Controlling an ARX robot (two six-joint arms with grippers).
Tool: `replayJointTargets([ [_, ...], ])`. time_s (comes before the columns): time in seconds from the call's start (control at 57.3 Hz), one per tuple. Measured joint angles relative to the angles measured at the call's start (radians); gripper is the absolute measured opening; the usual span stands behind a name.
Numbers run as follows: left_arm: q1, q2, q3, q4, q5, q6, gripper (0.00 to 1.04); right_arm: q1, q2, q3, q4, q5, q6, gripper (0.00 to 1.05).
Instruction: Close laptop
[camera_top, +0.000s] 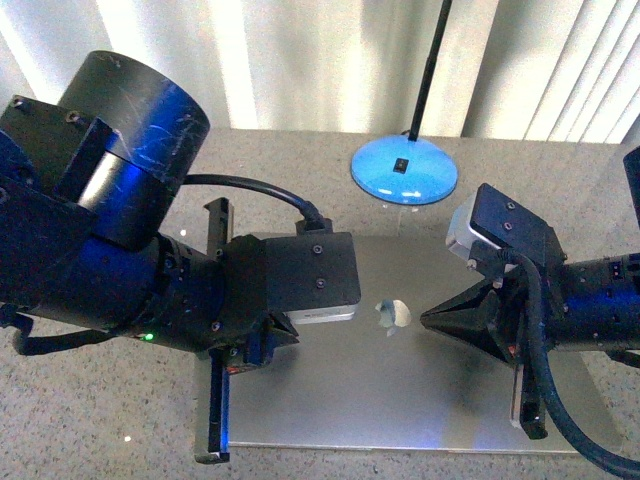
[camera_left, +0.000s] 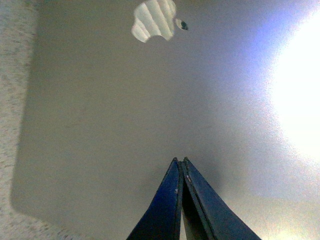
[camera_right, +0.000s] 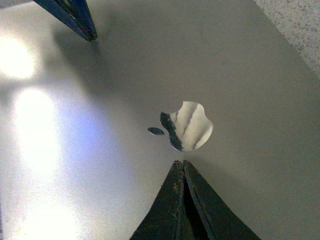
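Note:
The silver-grey laptop (camera_top: 400, 390) lies with its lid down flat on the speckled table, its pale apple logo (camera_top: 393, 314) facing up. My left gripper (camera_top: 285, 335) is shut and empty, over the lid's left part. My right gripper (camera_top: 428, 320) is shut and empty, its tip just right of the logo. In the left wrist view the shut blue fingers (camera_left: 178, 162) point at the lid (camera_left: 125, 115), with the logo (camera_left: 154, 20) beyond. In the right wrist view the shut black fingers (camera_right: 179, 164) sit just short of the logo (camera_right: 189, 126); the left gripper's blue tip (camera_right: 87, 30) shows across the lid (camera_right: 125, 75).
A blue round lamp base (camera_top: 404, 171) with a black pole (camera_top: 430, 60) stands behind the laptop. White curtains hang at the back. The speckled tabletop (camera_top: 100, 400) shows left of the laptop and in the wrist views (camera_left: 15, 75) (camera_right: 295, 25).

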Motion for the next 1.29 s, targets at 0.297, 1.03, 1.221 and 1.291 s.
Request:
replayJointTargets([
  [0.297,0.087,-0.204,0.004,0.007,0.045,-0.056,0.04,-0.012,-0.180,-0.008,0.083,0.014,0.123,0.03],
  [1.03,0.837,-0.989,-0.473,0.368,0.255,-0.768,0.04,-0.117,-0.850,-0.378,0.451,0.590,0.727,0.03],
  [1.221,0.840,-1.083,-0.586,0.426,0.066,-1.005,0.04,-0.141,-1.044,-0.531,0.378,0.769,0.770,0.03],
  [1.291,0.789,-1.137,-0.628,0.416,0.028,-1.027,0.04,-0.140,-1.108,-0.555,0.349,0.765,0.772,0.03],
])
